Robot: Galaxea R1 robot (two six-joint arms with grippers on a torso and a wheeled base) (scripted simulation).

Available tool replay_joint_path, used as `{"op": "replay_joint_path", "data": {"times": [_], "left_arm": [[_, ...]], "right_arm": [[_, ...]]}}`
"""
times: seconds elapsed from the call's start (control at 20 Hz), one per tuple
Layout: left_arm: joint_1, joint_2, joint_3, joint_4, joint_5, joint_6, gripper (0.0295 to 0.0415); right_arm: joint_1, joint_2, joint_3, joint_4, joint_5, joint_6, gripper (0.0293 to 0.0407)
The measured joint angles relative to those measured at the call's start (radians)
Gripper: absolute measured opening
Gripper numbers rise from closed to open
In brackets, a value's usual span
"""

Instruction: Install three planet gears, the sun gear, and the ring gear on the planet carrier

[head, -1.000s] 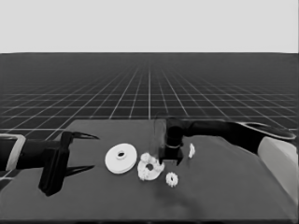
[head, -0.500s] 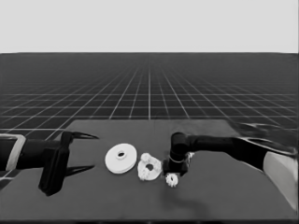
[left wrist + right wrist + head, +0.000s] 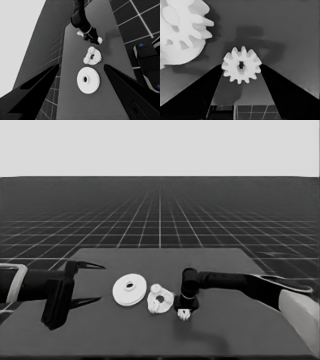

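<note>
Head view. Shows the left pincer (image 3: pixel 100 282) parked over the left end of the counter (image 3: pixel 225 335), spread wide, holding nothing. Right of it, the larger round part (image 3: pixel 129 290) lying flat. Just right of that, the smaller round part (image 3: pixel 160 300) with seated gears (image 3: pixel 156 289) on it. Right again and nearer, the right pincer (image 3: pixel 183 310) down at counter level on 1 loose gear (image 3: pixel 184 315).

Left wrist view. Looks along the counter between the spread fingers of the left pincer (image 3: pixel 81 65). Finds the larger round part (image 3: pixel 88 80) closest, then the smaller round part (image 3: pixel 92 57) with its toothed load, apart from it. Farther off, the right pincer (image 3: pixel 98 41) with the loose gear (image 3: pixel 100 40) at its tip.

Right wrist view. Puts the loose gear (image 3: pixel 241 64) flat on the counter, squarely inside the right pincer (image 3: pixel 241 67), both fingers against its teeth: pinching it, by the look. At the edge, part of the smaller round part (image 3: pixel 175 52) and a seated gear (image 3: pixel 185 22), near but not touching.

Risk, as a judgement: grip on tooth tips only, so a slip or tilt on lifting; then a clash of teeth with the seated gears, or a nudge to the smaller round part.

Against 0.5 s ago: right pincer lower, now around the loose gear instead of above it. Both round parts and the left arm unmoved.
</note>
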Motion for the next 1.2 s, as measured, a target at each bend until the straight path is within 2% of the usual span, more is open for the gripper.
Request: {"op": "replay_joint_path", "data": {"times": [0.05,0.4,0.45,0.55,0.7,0.9,1.05,1.2], "left_arm": [[0.000,0.000,0.000,0.000,0.000,0.000,0.0385],[0.000,0.000,0.000,0.000,0.000,0.000,0.0385],[0.000,0.000,0.000,0.000,0.000,0.000,0.0385],[0.000,0.000,0.000,0.000,0.000,0.000,0.0385],[0.000,0.000,0.000,0.000,0.000,0.000,0.0385],[0.000,0.000,0.000,0.000,0.000,0.000,0.0385],[0.000,0.000,0.000,0.000,0.000,0.000,0.0385],[0.000,0.000,0.000,0.000,0.000,0.000,0.0385]], "right_arm": [[0.000,0.000,0.000,0.000,0.000,0.000,0.0310],[0.000,0.000,0.000,0.000,0.000,0.000,0.0310],[0.076,-0.019,0.072,0.080,-0.033,0.045,0.0310],[0.176,-0.028,0.116,0.171,-0.049,0.076,0.0310],[0.217,-0.029,0.125,0.212,-0.051,0.083,0.0310],[0.226,-0.029,0.126,0.222,-0.051,0.084,0.0310],[0.250,0.284,-0.286,0.248,-0.037,-0.014,0.0310],[0.252,0.357,-0.409,0.253,-0.030,-0.065,0.0310]]}}
